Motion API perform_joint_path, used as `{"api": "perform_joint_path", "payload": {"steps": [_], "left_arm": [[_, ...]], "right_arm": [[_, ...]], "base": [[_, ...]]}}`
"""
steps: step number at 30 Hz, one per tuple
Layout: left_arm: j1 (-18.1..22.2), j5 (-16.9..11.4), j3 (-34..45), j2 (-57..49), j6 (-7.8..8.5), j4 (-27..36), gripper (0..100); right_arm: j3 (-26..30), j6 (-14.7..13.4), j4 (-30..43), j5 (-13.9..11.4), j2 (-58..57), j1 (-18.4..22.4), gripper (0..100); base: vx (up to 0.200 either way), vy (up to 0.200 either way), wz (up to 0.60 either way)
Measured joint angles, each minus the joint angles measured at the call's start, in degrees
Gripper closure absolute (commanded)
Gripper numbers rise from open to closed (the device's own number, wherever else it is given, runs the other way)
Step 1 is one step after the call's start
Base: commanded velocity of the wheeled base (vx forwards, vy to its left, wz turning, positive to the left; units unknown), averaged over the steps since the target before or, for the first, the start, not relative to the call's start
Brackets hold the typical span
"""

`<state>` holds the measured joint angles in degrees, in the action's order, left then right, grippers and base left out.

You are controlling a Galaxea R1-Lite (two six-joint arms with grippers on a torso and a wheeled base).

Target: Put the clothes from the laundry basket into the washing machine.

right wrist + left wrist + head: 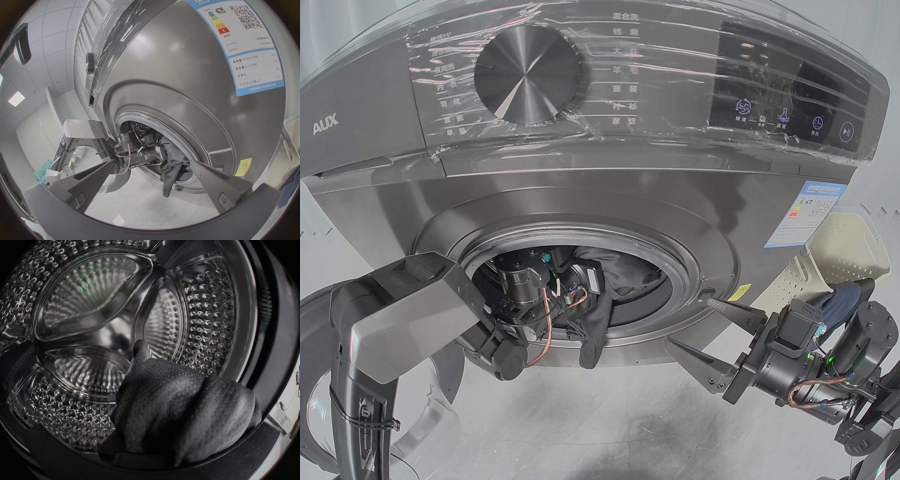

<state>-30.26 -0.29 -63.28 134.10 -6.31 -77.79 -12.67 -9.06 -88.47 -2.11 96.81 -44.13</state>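
Note:
The grey washing machine stands with its round opening uncovered. My left arm's wrist is in that opening, and the gripper end is inside the steel drum. A dark garment is in my left gripper and lies over the opening's lower rim, one end hanging down outside. Inside the drum the same garment is bunched over the gripper end and hides it. My right gripper hangs open and empty to the right of the opening, below its rim. The right wrist view shows the right gripper wide open, with the garment beyond it.
A cream perforated laundry basket stands to the right of the machine with a dark blue cloth in it. The machine's door is swung open at the left. Grey floor lies in front.

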Motion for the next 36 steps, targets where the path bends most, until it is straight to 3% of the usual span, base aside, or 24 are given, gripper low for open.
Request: {"api": "perform_joint_path", "payload": {"steps": [6, 7, 16, 28, 36], "left_arm": [[0.63, 1.62, -8.61, 2.47, -0.35, 3.62, 100], [0.9, 2.04, -10.09, 2.93, -0.46, 4.17, 0], [1.77, 3.24, -10.47, 3.15, -1.37, 6.9, 0], [0.02, 2.72, -5.57, -2.32, -1.51, 19.93, 0], [-0.28, 2.12, -6.28, -1.49, -1.48, 20.72, 0]], "right_arm": [[0.05, 0.0, 0.0, 0.0, 0.02, -0.18, 0], [0.07, 0.0, 0.0, 0.01, 0.02, -0.18, 0], [-0.1, 0.0, -0.02, -0.02, 0.11, -0.24, 0], [-0.32, 0.02, -0.02, 0.01, 0.22, -0.33, 0], [-0.2, 0.0, -0.02, -0.05, 0.35, -0.33, 0]], "base": [[0.0, 0.0, 0.0], [0.0, 0.0, 0.0], [0.0, 0.0, 0.0], [0.0, 0.0, 0.0], [0.0, 0.0, 0.0]]}}
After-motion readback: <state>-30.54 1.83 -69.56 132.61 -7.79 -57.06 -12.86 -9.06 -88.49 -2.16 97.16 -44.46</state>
